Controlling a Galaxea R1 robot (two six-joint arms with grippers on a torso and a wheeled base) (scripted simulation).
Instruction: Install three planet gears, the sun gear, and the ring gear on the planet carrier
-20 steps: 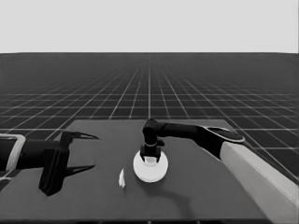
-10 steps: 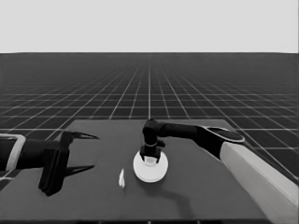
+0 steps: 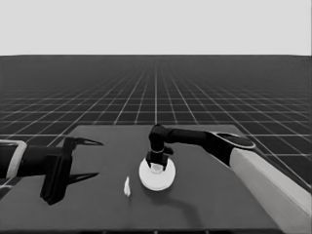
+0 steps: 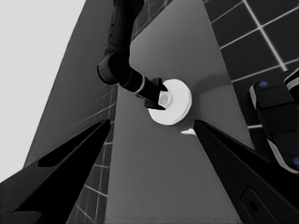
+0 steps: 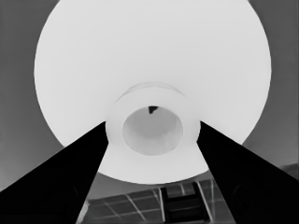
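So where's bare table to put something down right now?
Bare: between the thin white piece and the left gripper, and the table's near right part. Crowded: mid-table, where the right gripper straddles the larger round part's hub.

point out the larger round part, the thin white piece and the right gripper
larger round part (image 3: 157, 181), head view, on its flat rim
thin white piece (image 3: 126, 187), head view, on its middle
right gripper (image 3: 156, 167), head view, between its fingertips at the hub

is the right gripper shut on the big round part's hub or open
Shut on it: the right gripper has a finger against each side of the larger round part hub.
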